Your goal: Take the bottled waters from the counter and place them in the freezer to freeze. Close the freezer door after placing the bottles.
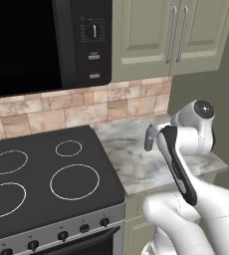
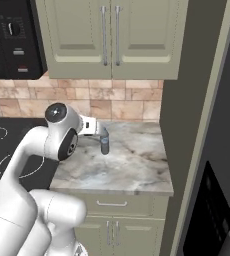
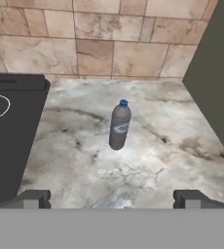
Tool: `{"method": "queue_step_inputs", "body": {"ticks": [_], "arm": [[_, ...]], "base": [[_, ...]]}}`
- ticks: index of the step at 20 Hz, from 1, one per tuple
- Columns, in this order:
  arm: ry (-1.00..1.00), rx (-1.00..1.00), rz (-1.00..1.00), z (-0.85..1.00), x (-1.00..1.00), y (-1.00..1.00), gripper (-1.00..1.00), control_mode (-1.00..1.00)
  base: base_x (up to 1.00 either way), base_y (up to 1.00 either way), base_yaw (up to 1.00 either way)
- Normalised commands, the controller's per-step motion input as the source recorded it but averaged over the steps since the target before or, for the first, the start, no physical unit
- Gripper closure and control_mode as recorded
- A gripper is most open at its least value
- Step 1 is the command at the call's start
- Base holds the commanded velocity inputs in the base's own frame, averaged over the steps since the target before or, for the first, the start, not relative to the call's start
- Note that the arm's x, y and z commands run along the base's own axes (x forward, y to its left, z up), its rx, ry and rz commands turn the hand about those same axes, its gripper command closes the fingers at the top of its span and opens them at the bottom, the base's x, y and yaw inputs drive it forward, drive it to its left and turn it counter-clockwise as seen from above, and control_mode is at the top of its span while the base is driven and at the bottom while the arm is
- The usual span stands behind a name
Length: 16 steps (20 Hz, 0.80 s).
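No readable text anywhere. Grey bottle [image 3: 120, 125] on counter [image 3: 158, 160] carries pale label band, print too blurred to read. Microwave control panel [image 1: 92, 42] has small white marks around dial and on buttons, too small to read.

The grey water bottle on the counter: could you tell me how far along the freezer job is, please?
One bottle looks already moved. The grey water bottle stands upright on the marbled counter, untouched. In hand: the gripper is open, pointed at the bottle from short of it, jaws empty. Left: grasping it, carrying it to the freezer, and closing the freezer door.
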Motion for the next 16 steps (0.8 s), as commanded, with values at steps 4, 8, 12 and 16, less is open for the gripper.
{"method": "queue_step_inputs", "body": {"ticks": [4,8,12,16], "arm": [[0.20,0.00,0.00,-0.14,0.49,0.00,-1.00,-1.00],[0.22,0.00,0.00,-0.24,0.49,-0.01,-1.00,-1.00],[0.05,0.00,0.00,-0.05,0.29,-0.03,-1.00,-1.00],[-0.05,0.01,0.09,-0.10,0.14,-0.15,-1.00,-1.00]], "base": [[0.00,0.00,0.00],[0.00,0.00,0.00],[0.00,0.00,0.00],[0.00,0.00,0.00]]}}
